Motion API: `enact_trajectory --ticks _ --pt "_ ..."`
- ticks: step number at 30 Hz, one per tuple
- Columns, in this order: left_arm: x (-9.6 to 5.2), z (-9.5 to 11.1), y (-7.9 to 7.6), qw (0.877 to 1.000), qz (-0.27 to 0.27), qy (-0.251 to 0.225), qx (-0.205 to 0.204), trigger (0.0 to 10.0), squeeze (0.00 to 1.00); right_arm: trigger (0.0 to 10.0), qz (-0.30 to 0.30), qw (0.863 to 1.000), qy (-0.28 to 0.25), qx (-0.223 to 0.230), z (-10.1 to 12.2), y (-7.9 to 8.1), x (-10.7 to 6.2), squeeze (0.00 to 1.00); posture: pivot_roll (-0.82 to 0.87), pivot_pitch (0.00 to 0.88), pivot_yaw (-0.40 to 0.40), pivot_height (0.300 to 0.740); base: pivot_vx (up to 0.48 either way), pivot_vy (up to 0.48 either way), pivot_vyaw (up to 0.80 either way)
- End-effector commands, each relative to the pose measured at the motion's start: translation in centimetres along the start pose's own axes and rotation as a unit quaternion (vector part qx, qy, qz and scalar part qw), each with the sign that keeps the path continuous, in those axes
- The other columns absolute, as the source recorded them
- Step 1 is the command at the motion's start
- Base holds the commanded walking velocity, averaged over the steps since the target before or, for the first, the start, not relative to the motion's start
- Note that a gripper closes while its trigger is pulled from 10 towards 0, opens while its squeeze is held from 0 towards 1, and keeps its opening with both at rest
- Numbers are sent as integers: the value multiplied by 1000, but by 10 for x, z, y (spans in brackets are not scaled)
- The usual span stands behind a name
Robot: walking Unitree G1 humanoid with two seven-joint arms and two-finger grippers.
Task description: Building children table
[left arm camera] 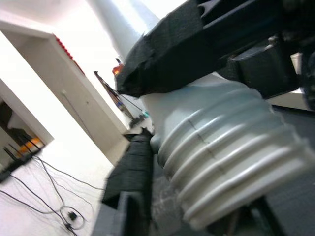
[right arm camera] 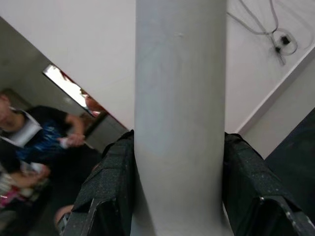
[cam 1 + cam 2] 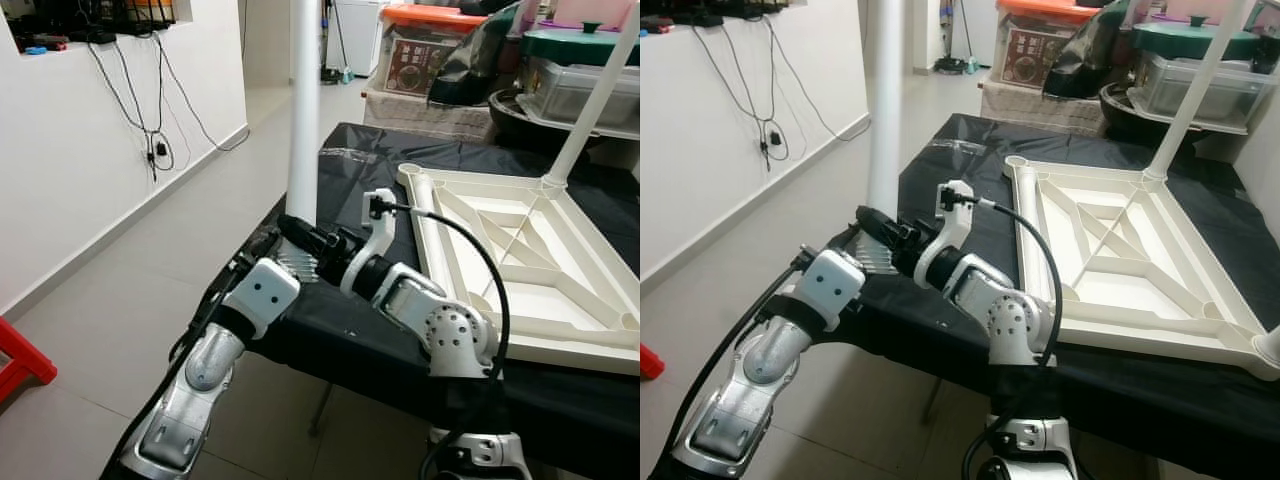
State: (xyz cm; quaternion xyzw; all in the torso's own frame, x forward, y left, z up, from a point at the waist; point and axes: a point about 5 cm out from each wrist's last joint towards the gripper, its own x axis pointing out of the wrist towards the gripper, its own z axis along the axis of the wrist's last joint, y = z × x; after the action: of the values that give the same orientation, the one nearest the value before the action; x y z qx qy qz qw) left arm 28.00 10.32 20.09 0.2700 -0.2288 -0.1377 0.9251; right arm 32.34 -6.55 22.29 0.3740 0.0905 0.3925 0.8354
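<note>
Only the right gripper is on one white table leg (image 3: pixel 303 110), held upright at the near left corner of the black-covered table (image 3: pixel 330 340). Right gripper (image 3: pixel 296 232) is clamped on the smooth shaft: in the right wrist view its two black fingers (image 2: pixel 110 182) press flat against opposite sides of the tube, no gap visible. Left gripper (image 1: pixel 142 113) is at the leg's lower end, at the ribbed screw thread (image 1: pixel 231 162); the finger (image 1: pixel 162 54) across the tube is the right gripper's, and the left gripper's own fingers are open, so it is not closed on the leg. In the eye views the left forearm comes up from below the table edge and the right forearm reaches across from the table's middle, the two wrists almost touching at the leg.

White tabletop (image 3: pixel 520 260) lies upside down on the black cover, toward the right side of the table, ribbed underside facing up. One leg (image 3: pixel 590 100) is already standing in its far corner, tilted slightly. The far-left corner socket (image 3: pixel 418 172) of the tabletop is open, close to the right wrist but apart from the held leg.

Far edge of the table is backed by stacked storage boxes (image 3: pixel 425 50) and lidded pots (image 3: pixel 570 70). Cables (image 3: pixel 150 110) hang down the white wall on the left. A seated person (image 2: pixel 34 137) shows in the right wrist view, blurred.
</note>
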Motion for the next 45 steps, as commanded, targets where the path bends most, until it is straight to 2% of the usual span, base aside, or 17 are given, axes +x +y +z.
enact_trajectory --ticks 1,2,4,8,17,18,22,23,24,25,26,27,28,35,41,42,45 --pt "1 -4 22 998 53 8 21 0 0 0 8 997 4 73 -28 6 10 0 82 0 -59 740 0 0 0" --pt "0 -5 30 997 67 8 30 0 0 0 -10 990 -33 133 -21 2 12 0 86 0 -63 740 0 0 0" --pt "0 -5 30 997 67 8 30 0 0 0 -10 990 -33 133 -21 2 12 0 86 0 -63 740 0 0 0" --pt "-2 -7 35 996 77 5 41 0 0 0 -29 981 -73 177 -10 -3 13 0 87 0 -67 740 0 0 0" --pt "-10 -7 37 997 64 -2 43 0 0 0 -23 981 -83 175 2 -4 12 0 89 0 -71 740 0 0 0" --pt "-11 -6 37 997 60 -3 42 0 0 10000 -31 982 -81 170 3 -6 12 0 91 0 -72 740 0 0 0" --pt "-14 -6 37 998 52 -5 35 0 0 10000 -42 981 -78 172 4 -10 12 0 93 0 -74 740 0 0 0" --pt "-15 -5 36 998 47 -6 30 0 0 10000 -41 981 -82 172 6 -11 12 635 94 0 -73 740 0 0 0" --pt "-17 -3 34 999 40 -9 26 0 0 10000 -44 981 -83 171 8 -13 12 1000 95 0 -75 740 0 0 0" --pt "-17 -2 33 999 36 -11 24 0 0 10000 -46 981 -84 171 10 -14 12 1000 95 0 -75 740 0 0 0" --pt "-18 0 31 999 31 -13 19 0 0 10000 -46 980 -82 174 11 -15 12 859 96 0 -77 740 0 0 0" --pt "-18 0 31 999 31 -13 19 0 0 10000 -46 980 -82 174 11 -15 12 859 96 0 -77 740 0 0 0" --pt "-19 1 28 999 25 -15 15 0 0 10000 -43 980 -80 177 13 -16 13 0 95 0 -76 740 0 0 0" --pt "-22 7 20 1000 7 -25 -7 0 0 10000 8 985 -32 171 8 -10 14 0 93 0 -73 740 0 0 0" --pt "-22 12 16 999 -9 -33 -24 0 0 10000 14 982 -21 187 8 -13 15 0 94 0 -75 740 0 0 0" --pt "-24 16 12 998 -30 -41 -30 0 0 10000 34 982 4 187 6 -11 15 0 95 0 -76 740 0 0 0" --pt "-26 18 7 997 -47 -45 -37 0 0 10000 37 982 19 183 4 -11 15 0 96 0 -74 740 0 0 0"
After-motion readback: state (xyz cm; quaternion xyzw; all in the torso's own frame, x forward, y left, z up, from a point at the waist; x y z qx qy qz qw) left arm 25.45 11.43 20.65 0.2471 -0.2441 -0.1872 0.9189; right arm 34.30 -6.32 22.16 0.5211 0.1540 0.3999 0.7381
